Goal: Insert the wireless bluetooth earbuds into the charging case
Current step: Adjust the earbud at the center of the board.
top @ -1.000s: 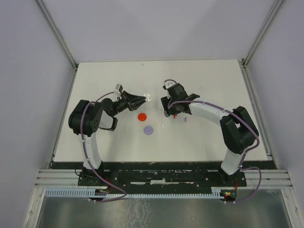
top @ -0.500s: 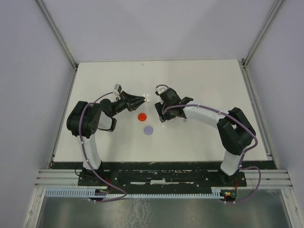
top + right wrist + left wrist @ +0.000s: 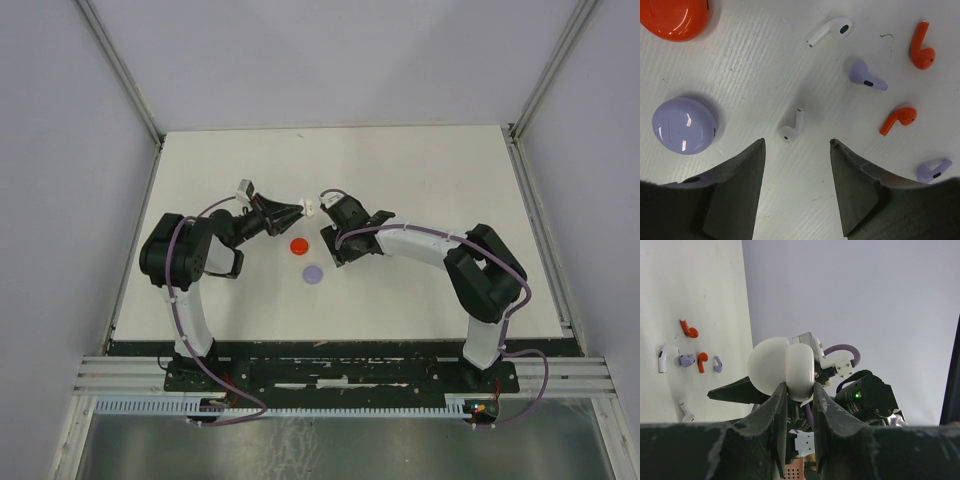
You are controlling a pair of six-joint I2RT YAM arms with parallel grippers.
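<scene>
White plastic fills the left gripper (image 3: 799, 390), whose jaws pinch a white charging case (image 3: 785, 369) lifted clear of the table (image 3: 690, 280). The right gripper (image 3: 796, 143) hangs with jaws spread, a white earbud (image 3: 791, 127) lying in line with the gap between them (untouched). The other earbuds (image 3: 866, 77) lie scattered past one finger, with a purple case (image 3: 684, 125) and a red case (image 3: 675, 17) past the other.

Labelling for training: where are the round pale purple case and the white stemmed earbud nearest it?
Round pale purple case (image 3: 684, 125): right wrist view, lid centre.
White stemmed earbud (image 3: 789, 132): right wrist view, bulb end.
</scene>
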